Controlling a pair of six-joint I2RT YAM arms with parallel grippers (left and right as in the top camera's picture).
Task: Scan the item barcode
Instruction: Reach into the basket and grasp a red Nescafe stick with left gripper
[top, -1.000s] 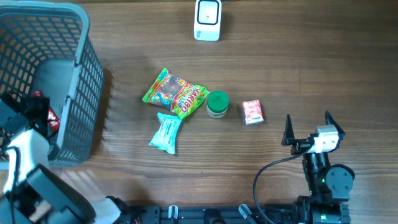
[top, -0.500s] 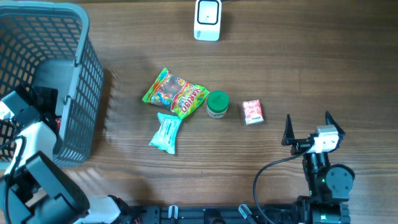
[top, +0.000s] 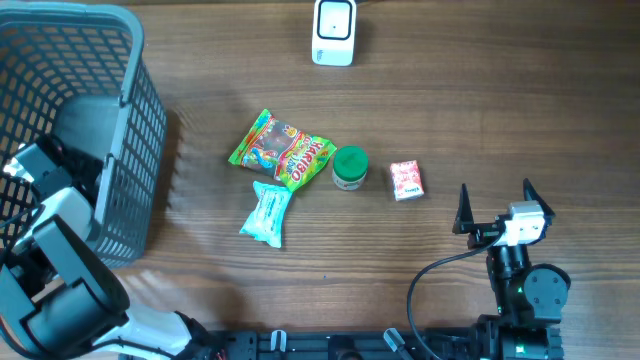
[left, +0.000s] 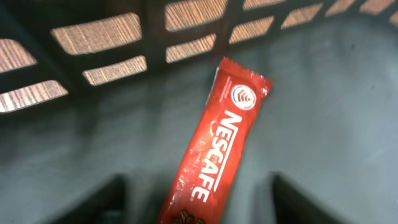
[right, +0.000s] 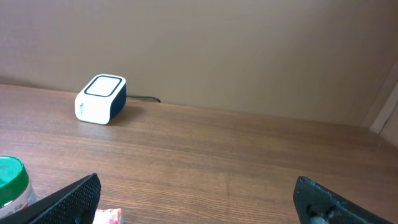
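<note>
Item one: red foil sachet (left: 217, 143), long, flat and glossy, white NESCAFE lettering down its length and a round emblem near its crimped top edge. It lies on the smooth grey floor of the basket (top: 140, 120) and slants up toward the lattice wall, through whose rectangular holes wood grain shows. Item two: my left pincer (left: 198, 179), reached down inside the basket, its dark fingers (left: 106, 199) apart on either side of the sachet's lower end, with floor showing on both sides and nothing gripped. From overhead my own arm hides the sachet. Item three: my right pincer (top: 497, 205), spread wide and empty, poised over the near right part of the table (top: 500, 100), which is brown planked wood. Item four: scanner (top: 333, 32), a small white rounded block with a dark rear and a cable, at the far edge, well apart from the basket. Loose goods mid-table, between scanner and arms: a crinkled multicoloured sweet bag (top: 281, 150); a squat jar (top: 349, 167) with a round green lid, touching the bag's right end; a small red-and-white carton (top: 406, 180) just right of the jar; a pale teal packet (top: 267, 213) below the bag.
</note>
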